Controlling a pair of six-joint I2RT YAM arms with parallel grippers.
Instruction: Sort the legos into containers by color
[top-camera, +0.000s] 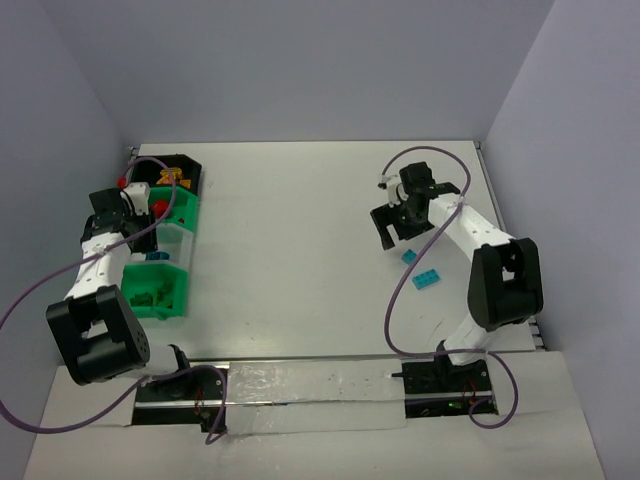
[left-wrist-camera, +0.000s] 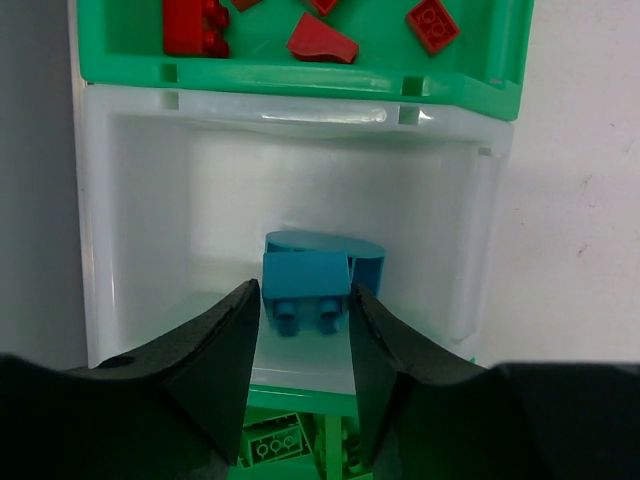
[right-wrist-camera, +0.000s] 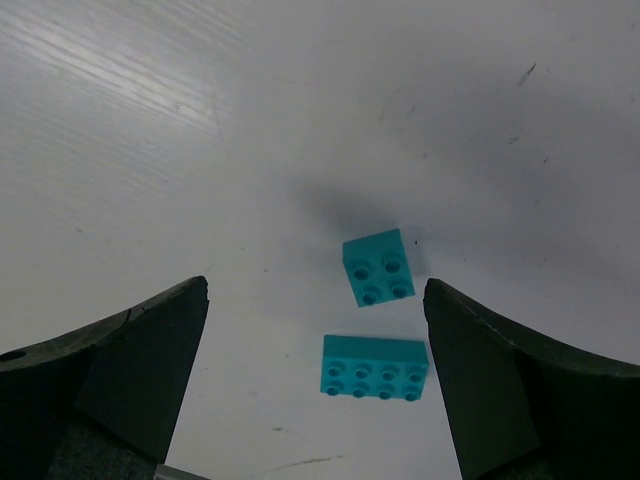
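Note:
In the left wrist view my left gripper (left-wrist-camera: 305, 300) hangs over a clear white container (left-wrist-camera: 150, 200). Its jaws are partly open, with a blue lego (left-wrist-camera: 305, 285) between the fingertips and a thin gap on each side. A second, rounded blue lego (left-wrist-camera: 355, 252) lies just behind it. My right gripper (right-wrist-camera: 315, 300) stands wide open above two teal legos on the table, a square one (right-wrist-camera: 378, 267) and a longer one (right-wrist-camera: 375, 366). From above, the right gripper (top-camera: 395, 235) is just beyond these legos (top-camera: 408, 256).
The containers stand in a row at the table's left edge. The black container (top-camera: 190, 165) holds yellow-orange legos. A green container (left-wrist-camera: 300, 78) holds red legos (left-wrist-camera: 190, 30). Another green container (top-camera: 180, 300) holds green legos (left-wrist-camera: 268, 440). White walls enclose the table.

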